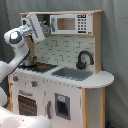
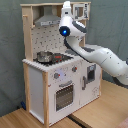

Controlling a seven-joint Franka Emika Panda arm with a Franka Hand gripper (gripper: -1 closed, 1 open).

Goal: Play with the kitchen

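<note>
Kitchen [image 1: 65, 75] stands on a wooden tabletop, against a grey backdrop in both exterior views. My arm [image 2: 97, 52] reaches in over its counter, wrist raised to the upper shelf level.

Gripper [image 1: 46, 29] sits up by the microwave [image 1: 69, 23], just beside its door edge on the first exterior view's left. Can't tell how far the fingers are open or whether they touch the door; nothing visibly held.

Relative to the kitchen:
- hood [image 2: 46, 20] on top, above the stovetop [image 2: 60, 58]
- pot [image 2: 44, 56] on the stovetop, at the outer end of the counter
- sink [image 1: 72, 73] mid-counter, black faucet [image 1: 84, 59] behind it, upright
- oven door [image 2: 64, 95] below the stovetop, closed
- knobs [image 2: 56, 76] just above the oven door
- tiled backsplash [image 1: 60, 50] between counter and microwave

My elbow [image 1: 16, 38] hangs just outside the kitchen's stove end in the first exterior view.
</note>
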